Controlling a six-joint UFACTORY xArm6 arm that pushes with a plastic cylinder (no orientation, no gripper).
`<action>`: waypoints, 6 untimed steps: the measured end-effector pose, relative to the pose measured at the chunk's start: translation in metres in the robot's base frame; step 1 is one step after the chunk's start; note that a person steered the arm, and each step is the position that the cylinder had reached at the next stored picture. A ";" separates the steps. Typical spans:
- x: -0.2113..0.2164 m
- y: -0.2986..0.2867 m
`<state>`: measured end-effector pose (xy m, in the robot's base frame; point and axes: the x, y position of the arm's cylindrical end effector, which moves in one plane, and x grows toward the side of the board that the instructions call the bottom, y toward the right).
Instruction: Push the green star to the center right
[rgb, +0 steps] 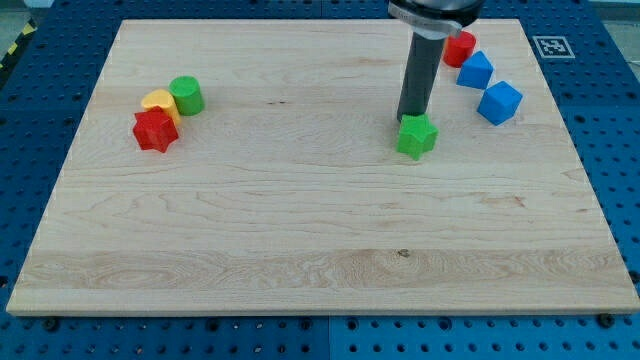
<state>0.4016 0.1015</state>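
Green star (417, 136) mid-board — my tip (404, 121) touching its top-left edge.

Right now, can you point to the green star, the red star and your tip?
green star (417, 137), camera view, its top face.
red star (155, 130), camera view, its top face.
my tip (408, 119), camera view, rod's very end, touching the green star's upper-left edge.

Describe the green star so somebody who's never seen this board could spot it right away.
Start at the wooden board and look right of its middle, where the dark rod comes down from the view's top. My tip sits at the upper left edge of the green star. The only other green block, a green cylinder, is far off at the view's left, and the blue blocks stand apart to the upper right.
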 end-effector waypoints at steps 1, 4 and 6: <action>0.026 -0.001; 0.073 -0.070; 0.073 -0.019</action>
<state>0.4743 0.0830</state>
